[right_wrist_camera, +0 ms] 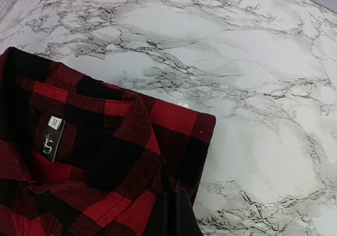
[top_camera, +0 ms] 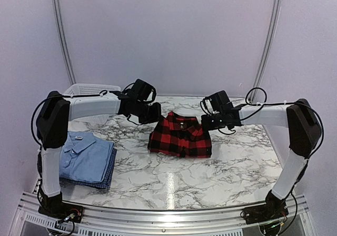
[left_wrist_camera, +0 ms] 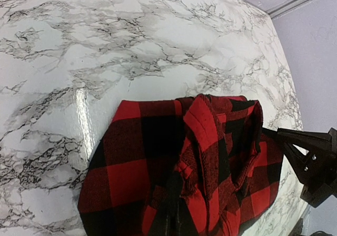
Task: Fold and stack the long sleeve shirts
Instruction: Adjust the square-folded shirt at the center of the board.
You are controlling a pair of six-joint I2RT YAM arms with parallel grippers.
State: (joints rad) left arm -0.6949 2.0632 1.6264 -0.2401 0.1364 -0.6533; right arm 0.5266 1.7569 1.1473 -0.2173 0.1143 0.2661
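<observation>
Both arms rise from their bases at the near edge of the desk [top_camera: 221,167], bend sharply at the elbow and reach inward toward each other. The left arm [top_camera: 84,107] stretches almost level to the right, and its left tool [top_camera: 156,115] is pinched tight on the far left edge of the plaid shirt [top_camera: 179,136]. The right arm [top_camera: 268,115] mirrors it, with the right tool [top_camera: 209,122] clamped flat on the shirt's far right edge. Both wrists tilt downward.
</observation>
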